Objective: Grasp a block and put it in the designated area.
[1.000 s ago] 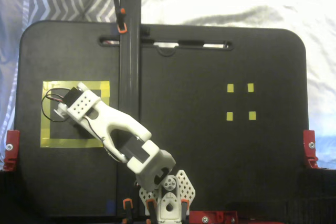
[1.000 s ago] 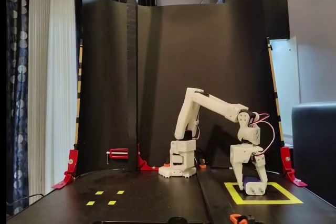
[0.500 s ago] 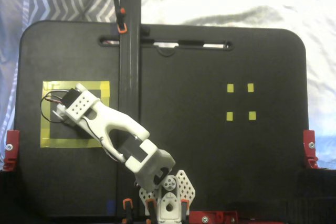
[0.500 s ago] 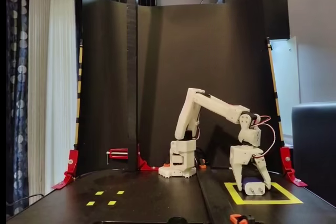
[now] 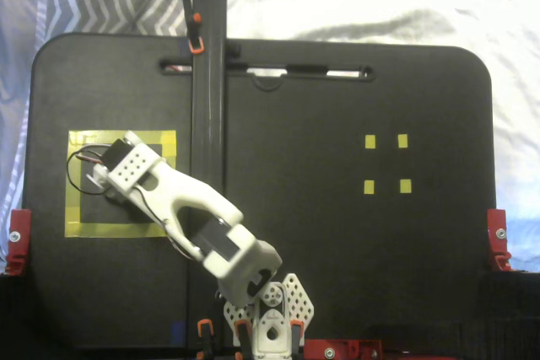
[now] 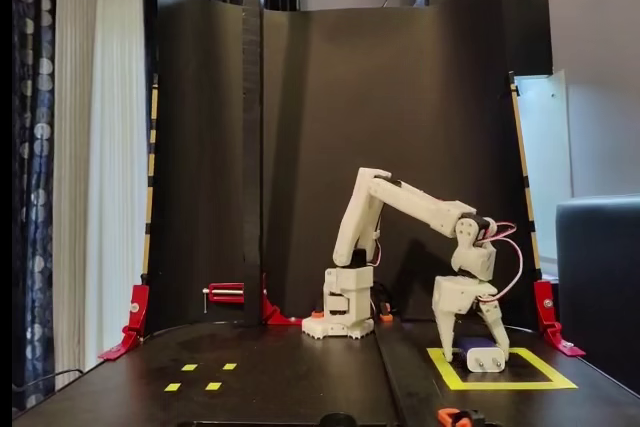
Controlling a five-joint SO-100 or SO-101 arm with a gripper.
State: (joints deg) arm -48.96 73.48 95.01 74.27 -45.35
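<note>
In a fixed view from the side, my gripper point(image 6: 475, 352) points down over the designated area point(image 6: 500, 384), a large square of yellow tape on the black board. Its jaws stand spread open. The block point(image 6: 486, 358) rests on the surface inside the square between the fingertips; it shows a pale face with a dark blue top. I cannot tell whether the fingers touch it. In a fixed view from above, the white wrist point(image 5: 135, 170) covers the square point(image 5: 121, 230) and hides both the fingertips and the block.
Four tiny yellow tape squares point(image 5: 369, 142) lie on the other half of the board, also seen from the side point(image 6: 189, 367). A tall black post point(image 5: 208, 82) stands on the same side of the arm as these small squares. Red clamps point(image 5: 18, 238) hold the board's edges. The arm's base point(image 6: 345, 307) sits at the middle of one edge of the board.
</note>
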